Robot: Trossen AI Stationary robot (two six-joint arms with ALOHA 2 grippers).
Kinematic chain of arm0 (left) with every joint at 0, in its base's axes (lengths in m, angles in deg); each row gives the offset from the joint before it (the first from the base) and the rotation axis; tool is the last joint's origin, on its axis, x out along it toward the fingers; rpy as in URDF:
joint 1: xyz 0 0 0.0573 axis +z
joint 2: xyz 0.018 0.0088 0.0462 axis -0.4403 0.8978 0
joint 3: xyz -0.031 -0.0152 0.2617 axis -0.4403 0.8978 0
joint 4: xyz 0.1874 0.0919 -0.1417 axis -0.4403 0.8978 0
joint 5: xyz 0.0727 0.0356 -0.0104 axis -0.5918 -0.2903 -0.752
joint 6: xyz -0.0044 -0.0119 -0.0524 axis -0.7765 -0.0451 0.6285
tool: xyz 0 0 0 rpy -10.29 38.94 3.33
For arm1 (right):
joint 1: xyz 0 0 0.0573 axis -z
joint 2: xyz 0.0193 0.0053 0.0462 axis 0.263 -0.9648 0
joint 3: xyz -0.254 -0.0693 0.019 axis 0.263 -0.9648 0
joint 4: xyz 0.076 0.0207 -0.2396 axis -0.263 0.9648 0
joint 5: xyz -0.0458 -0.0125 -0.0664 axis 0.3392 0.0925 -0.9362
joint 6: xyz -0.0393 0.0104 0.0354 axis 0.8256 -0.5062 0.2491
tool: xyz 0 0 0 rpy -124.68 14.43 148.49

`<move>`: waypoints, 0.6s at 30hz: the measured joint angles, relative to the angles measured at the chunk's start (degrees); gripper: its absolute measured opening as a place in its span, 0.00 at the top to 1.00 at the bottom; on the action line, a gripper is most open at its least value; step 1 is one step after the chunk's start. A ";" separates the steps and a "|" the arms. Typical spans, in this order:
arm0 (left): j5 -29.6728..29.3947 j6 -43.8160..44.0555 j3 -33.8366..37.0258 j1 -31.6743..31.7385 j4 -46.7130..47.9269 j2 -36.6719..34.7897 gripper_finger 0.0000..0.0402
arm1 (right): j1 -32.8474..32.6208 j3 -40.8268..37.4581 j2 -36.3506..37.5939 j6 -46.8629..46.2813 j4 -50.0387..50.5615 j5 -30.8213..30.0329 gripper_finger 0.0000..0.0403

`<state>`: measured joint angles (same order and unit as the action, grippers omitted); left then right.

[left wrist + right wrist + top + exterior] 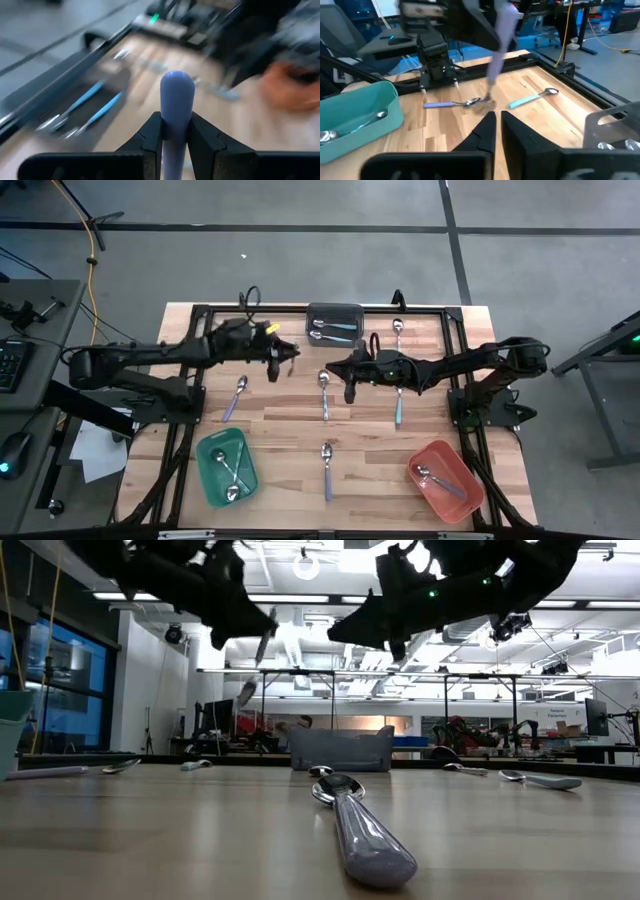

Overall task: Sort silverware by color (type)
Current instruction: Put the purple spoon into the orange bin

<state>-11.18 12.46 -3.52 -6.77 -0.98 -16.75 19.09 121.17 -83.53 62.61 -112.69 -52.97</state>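
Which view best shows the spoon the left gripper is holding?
Left wrist view: the lavender handle stands mid-frame, clamped by the left gripper. The right wrist view shows it blurred, the low view shows it dangling, and the high view barely shows it.

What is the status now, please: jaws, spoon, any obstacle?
Left gripper: jaws shut on lavender spoon, lifted above table. Right gripper: empty, jaws nearly shut, beside it at table centre. Grey bin just beyond; right arm close.
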 joint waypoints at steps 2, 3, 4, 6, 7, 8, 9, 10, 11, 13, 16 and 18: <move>2.05 1.26 3.39 -1.60 -7.98 -0.77 0.88 | -0.61 1.07 -0.93 -0.14 0.26 -0.40 0.93; 2.48 1.49 4.71 -2.46 -11.75 -0.82 0.88 | -1.04 2.21 -1.81 -0.20 0.17 -0.38 0.89; 2.62 1.48 5.83 -3.28 -15.18 -0.80 0.88 | -1.47 3.12 -2.57 -0.24 0.14 -0.37 0.86; 2.71 1.48 7.25 -4.81 -20.58 -0.64 0.88 | -2.44 5.38 -4.52 -0.16 0.49 -0.22 0.78; 2.70 1.49 7.38 -5.43 -21.91 -0.48 0.88 | -2.86 6.39 -5.55 -0.15 0.59 -0.23 0.73; 2.54 1.47 7.42 -6.08 -22.40 -0.47 0.88 | -3.23 7.48 -6.37 -0.13 0.79 -0.17 0.69; 2.14 1.24 7.43 -6.70 -22.72 -0.46 0.88 | -3.55 8.30 -6.81 -0.12 1.07 -0.14 0.66; 1.66 0.89 7.44 -7.26 -23.05 -0.45 0.88 | -3.86 9.31 -7.37 -0.04 1.07 -0.21 0.62; 1.47 0.63 7.45 -7.79 -23.46 -0.43 0.88 | -4.08 10.26 -7.69 0.02 0.96 -0.20 0.59; 1.47 0.53 7.45 -8.63 -24.59 -0.43 0.88 | -4.37 11.23 -7.70 0.00 1.86 -0.49 0.55; 0.98 0.50 7.45 -9.74 -26.30 -0.43 0.88 | -4.37 12.45 -8.05 0.03 1.87 -0.71 0.52; 0.35 0.48 7.45 -10.30 -27.00 -0.43 0.88 | -4.36 13.46 -8.49 0.02 2.00 -0.75 0.52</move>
<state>-10.82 12.95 3.93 -17.07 -27.99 -17.18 14.74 134.64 -92.02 62.63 -110.69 -53.72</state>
